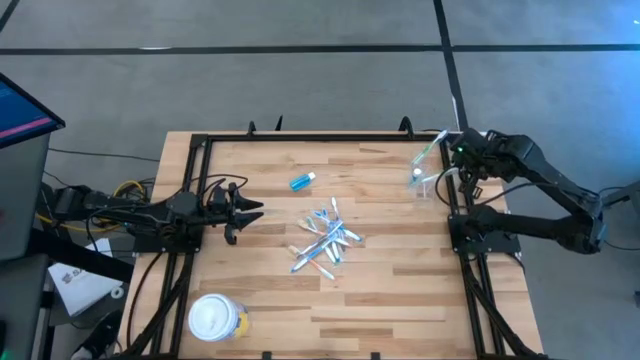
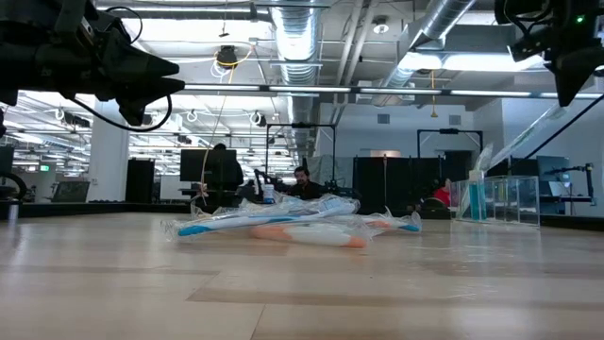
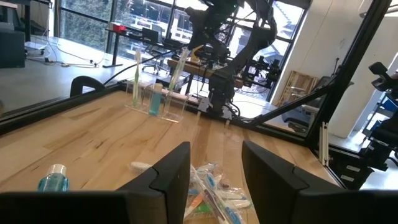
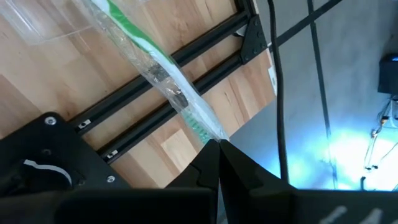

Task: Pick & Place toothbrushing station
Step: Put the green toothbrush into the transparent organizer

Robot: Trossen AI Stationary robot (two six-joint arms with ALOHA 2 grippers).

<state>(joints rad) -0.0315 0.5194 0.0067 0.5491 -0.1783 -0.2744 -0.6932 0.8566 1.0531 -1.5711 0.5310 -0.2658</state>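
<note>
A pile of wrapped white, blue and pink toothbrushes (image 1: 325,240) lies at the table's middle. A small blue tube with a white cap (image 1: 302,181) lies farther back. A clear rectangular holder with compartments stands near the far right edge with a brush (image 3: 137,74) upright in it. Above the holder my right gripper (image 1: 455,148) is shut on a green toothbrush in a clear wrapper (image 4: 146,53). My left gripper (image 1: 255,210) hovers open and level at the left, pointing toward the pile (image 3: 211,186), touching nothing. My right gripper pinches the upper end of the green toothbrush's clear wrapper (image 4: 206,129) between its two shut fingertips. The fingers slant down from the right side. The toothbrush (image 2: 528,132) hangs tilted below them, its lower end at the holder's mouth (image 2: 486,175); whether it rests inside, I cannot tell.
A round yellow tub with a white lid (image 1: 215,318) stands at the near left corner. A black frame (image 1: 330,140) runs along the table's edges. Bare wood lies between the pile and the holder, and along the near edge.
</note>
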